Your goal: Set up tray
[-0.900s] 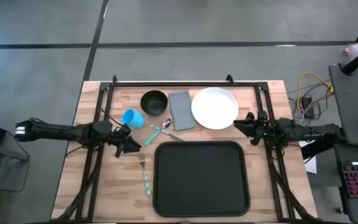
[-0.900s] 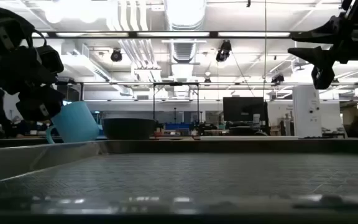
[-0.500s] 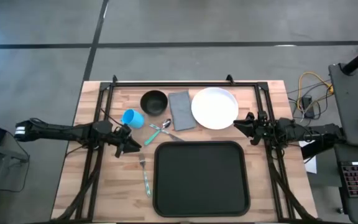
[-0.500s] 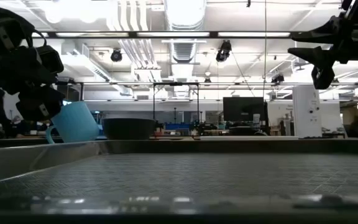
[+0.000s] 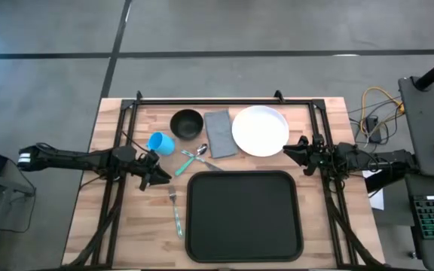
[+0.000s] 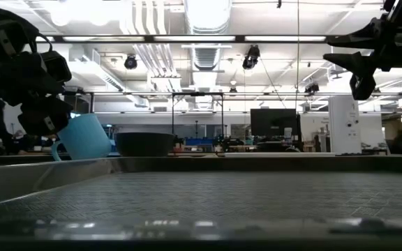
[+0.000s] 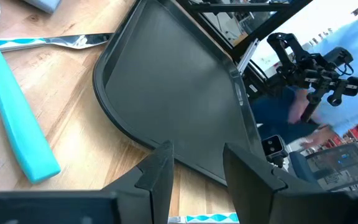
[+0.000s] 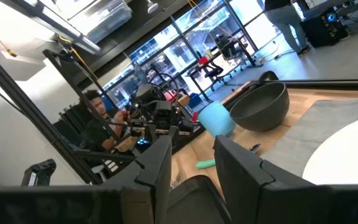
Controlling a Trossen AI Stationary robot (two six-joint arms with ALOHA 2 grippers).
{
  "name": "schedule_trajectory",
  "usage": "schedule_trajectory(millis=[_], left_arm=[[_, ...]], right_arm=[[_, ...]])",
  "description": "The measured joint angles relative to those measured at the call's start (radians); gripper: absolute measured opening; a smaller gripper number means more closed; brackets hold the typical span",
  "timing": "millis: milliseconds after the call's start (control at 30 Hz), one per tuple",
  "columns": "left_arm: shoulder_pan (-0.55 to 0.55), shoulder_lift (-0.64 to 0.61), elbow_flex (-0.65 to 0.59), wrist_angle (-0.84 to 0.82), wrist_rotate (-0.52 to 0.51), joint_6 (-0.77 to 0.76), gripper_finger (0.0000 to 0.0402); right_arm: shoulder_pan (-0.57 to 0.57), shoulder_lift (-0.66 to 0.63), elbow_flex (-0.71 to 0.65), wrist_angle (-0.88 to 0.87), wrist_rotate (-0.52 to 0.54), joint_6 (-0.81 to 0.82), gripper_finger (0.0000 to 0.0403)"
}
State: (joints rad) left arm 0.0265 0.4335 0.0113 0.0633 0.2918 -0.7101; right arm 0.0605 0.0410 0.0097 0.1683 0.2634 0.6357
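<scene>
The black tray [image 5: 243, 215] lies flat on the near middle of the table, with nothing on it; it fills the foreground of the low view [image 6: 201, 202]. My left gripper [image 5: 160, 176] hovers open off the tray's far left corner [image 7: 114, 112], above the teal-handled cutlery [image 7: 17, 124]. My right gripper [image 5: 288, 151] is open too, raised beside the near right rim of the white plate [image 5: 261, 130]. Along the far side rest a black bowl [image 5: 187, 123], a blue cup [image 5: 161, 142] and a grey napkin [image 5: 219, 133]. Neither gripper touches anything.
A spoon and a knife lie between the cup and the tray, and a fork [image 5: 176, 212] lies along the tray's left side. A black frame rail [image 5: 217, 100] runs along the table's far edge. The right wrist view shows a person [image 8: 98, 127] beyond the table.
</scene>
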Motion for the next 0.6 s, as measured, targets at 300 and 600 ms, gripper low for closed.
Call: schedule_trajectory(millis=[300, 600], left_arm=[[0.0, 0.0, 0.0, 0.0, 0.0, 0.0, 0.012], [0.0, 0.0, 0.0, 0.0, 0.0, 0.0, 0.012]], right_arm=[[0.0, 0.0, 0.0, 0.011, 0.11, 0.0, 0.0111], [-0.001, 0.008, 0.0, 0.014, 0.129, 0.065, 0.0111]])
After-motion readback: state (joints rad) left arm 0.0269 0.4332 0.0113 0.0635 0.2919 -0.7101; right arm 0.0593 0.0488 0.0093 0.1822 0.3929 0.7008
